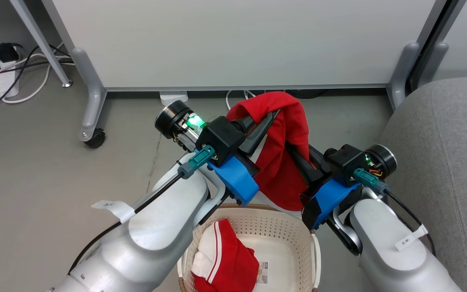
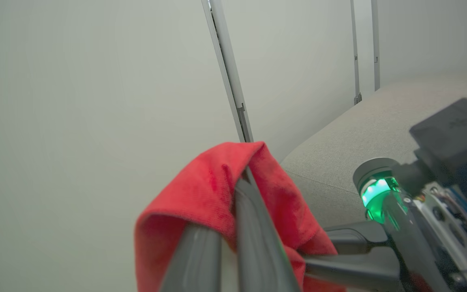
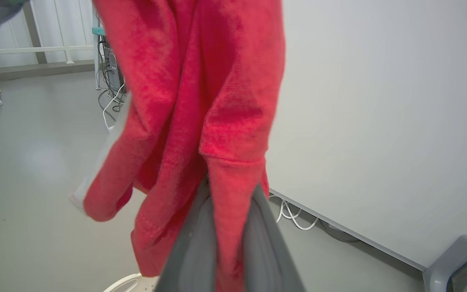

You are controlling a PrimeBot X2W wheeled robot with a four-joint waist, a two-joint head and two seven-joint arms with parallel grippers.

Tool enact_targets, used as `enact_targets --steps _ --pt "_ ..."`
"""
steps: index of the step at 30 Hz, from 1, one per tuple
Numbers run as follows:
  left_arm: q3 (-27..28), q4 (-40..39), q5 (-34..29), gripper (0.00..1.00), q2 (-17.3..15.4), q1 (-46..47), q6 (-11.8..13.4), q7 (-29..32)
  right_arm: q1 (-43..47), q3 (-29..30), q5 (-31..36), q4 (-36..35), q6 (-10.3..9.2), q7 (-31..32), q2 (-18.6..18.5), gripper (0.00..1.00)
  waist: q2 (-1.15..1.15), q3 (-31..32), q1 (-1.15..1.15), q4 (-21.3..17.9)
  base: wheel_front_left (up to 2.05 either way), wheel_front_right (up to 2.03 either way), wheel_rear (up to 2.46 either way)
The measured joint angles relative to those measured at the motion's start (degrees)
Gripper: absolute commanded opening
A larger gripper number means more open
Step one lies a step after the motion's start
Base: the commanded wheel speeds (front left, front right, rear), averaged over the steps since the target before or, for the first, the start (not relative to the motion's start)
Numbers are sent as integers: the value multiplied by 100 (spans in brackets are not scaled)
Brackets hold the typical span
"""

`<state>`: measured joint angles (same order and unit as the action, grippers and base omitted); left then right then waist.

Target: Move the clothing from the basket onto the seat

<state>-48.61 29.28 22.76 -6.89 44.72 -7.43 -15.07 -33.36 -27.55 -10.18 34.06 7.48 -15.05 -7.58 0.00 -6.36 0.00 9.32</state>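
Both the left claw [image 1: 273, 115] and right claw [image 1: 294, 150] pinch one red garment [image 1: 282, 174] above the basket [image 1: 294, 227]; the seat [image 1: 440, 162] lies to the right, nearer the right claw.

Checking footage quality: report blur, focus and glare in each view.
Head view: sharp, evenly lit, two green lamps glowing. Left wrist view: left fingers out of focus close to the lens. Right wrist view: red garment soft, right fingers blurred.
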Motion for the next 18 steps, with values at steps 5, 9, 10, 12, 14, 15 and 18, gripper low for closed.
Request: enact_targets --steps 5,9,10,12,14,15,18 --pt "1 18 2 0 -5 -3 0 0 2 11 -8 -13 0 -1 -10 0 0 16 0 -11 0 0 0" --pt "1 24 2 0 -10 -4 0 0 4 30 -18 -26 0 0 -11 0 0 22 0 -18 0 0 0" --pt "1 26 3 0 -10 -5 0 0 5 35 -21 -32 0 0 -10 0 0 25 0 -20 0 0 0" --pt "1 27 2 0 -14 -12 0 0 7 49 -43 -43 0 0 -8 0 0 25 0 -24 0 0 0" --pt "1 29 2 0 -19 -26 0 0 9 55 -43 -49 0 0 -5 0 0 20 0 -28 0 0 0" --pt "0 32 3 0 -20 -29 0 0 10 55 -43 -52 0 0 -5 0 0 19 0 -29 0 0 0" --pt "43 59 46 28 -14 -43 0 0 13 92 -59 -78 0 0 1 0 0 16 0 -28 0 0 0"
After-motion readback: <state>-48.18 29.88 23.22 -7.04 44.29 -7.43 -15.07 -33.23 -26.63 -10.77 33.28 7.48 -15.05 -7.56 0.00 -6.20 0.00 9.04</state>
